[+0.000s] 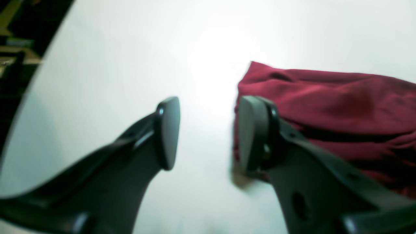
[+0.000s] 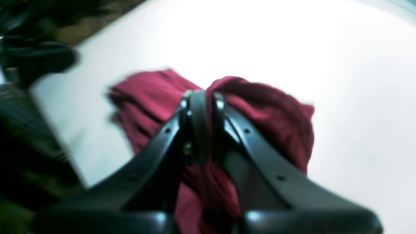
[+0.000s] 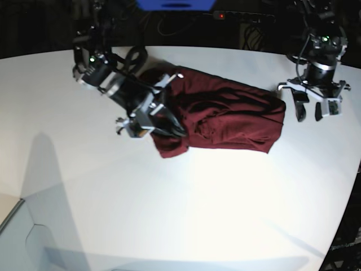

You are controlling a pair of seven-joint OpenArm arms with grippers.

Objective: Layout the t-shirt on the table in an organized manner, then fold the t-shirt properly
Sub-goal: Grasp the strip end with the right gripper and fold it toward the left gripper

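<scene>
- The t-shirt (image 3: 225, 118) is seen lying bunched and creased on the white tabletop (image 3: 186, 214), toward the far side and well clear of the near edge; no sleeve, collar or hem can be told apart in the heap.
- It is judged to be soft, light and limp: it will sag and fold over itself when lifted, and may drag or stretch but is unlikely to slip out of a firm pinch.
- A hold is best taken at an outer edge or corner, such as a hem or shoulder seam, so that the cloth opens out when pulled; a grip in the middle of the heap would only gather more layers.
- At the shirt's end nearest the blue object at the back of the scene, the right tool (image 2: 206, 130) is pressed shut on a thick fold of the shirt, with cloth spilling to both sides of its fingers.
- At the shirt's opposite end, the left tool (image 1: 208, 133) is held partly open with nothing between its fingers; both fingers are in the air, well above the tabletop and clear of the cloth.
</scene>
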